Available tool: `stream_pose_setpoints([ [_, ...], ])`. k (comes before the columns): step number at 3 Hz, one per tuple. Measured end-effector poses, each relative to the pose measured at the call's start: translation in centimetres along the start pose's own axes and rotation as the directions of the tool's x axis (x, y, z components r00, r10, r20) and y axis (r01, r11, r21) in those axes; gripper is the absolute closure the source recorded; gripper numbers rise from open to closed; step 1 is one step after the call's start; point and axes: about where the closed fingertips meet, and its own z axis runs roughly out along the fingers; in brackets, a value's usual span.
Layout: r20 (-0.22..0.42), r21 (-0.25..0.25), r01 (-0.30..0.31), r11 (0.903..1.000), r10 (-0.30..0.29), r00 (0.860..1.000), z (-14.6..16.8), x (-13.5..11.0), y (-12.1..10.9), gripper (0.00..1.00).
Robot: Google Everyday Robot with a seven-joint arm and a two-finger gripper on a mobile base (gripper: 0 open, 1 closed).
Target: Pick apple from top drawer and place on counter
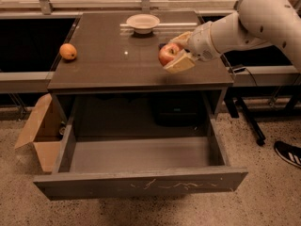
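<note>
The red apple with yellowish patches is held between the tan fingers of my gripper, which is shut on it. It hovers just above the right half of the dark brown counter. My white arm reaches in from the upper right. The top drawer stands pulled fully out below the counter, its grey inside bare, its front panel marked with pale scratches.
A small orange-yellow fruit lies at the counter's left edge. A white bowl sits at the counter's back. An open cardboard box stands on the floor to the left. A shoe is on the floor at right.
</note>
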Motion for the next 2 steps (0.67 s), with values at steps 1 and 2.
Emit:
stream_pose_setpoints([
  [1, -0.053, 0.037, -0.14, 0.9894, 0.142, 0.988, 0.5, 4.0, -2.6, 1.0],
  [2, -0.074, 0.057, -0.2, 0.9783, 0.203, 0.976, 0.8, 5.9, -3.8, 1.0],
])
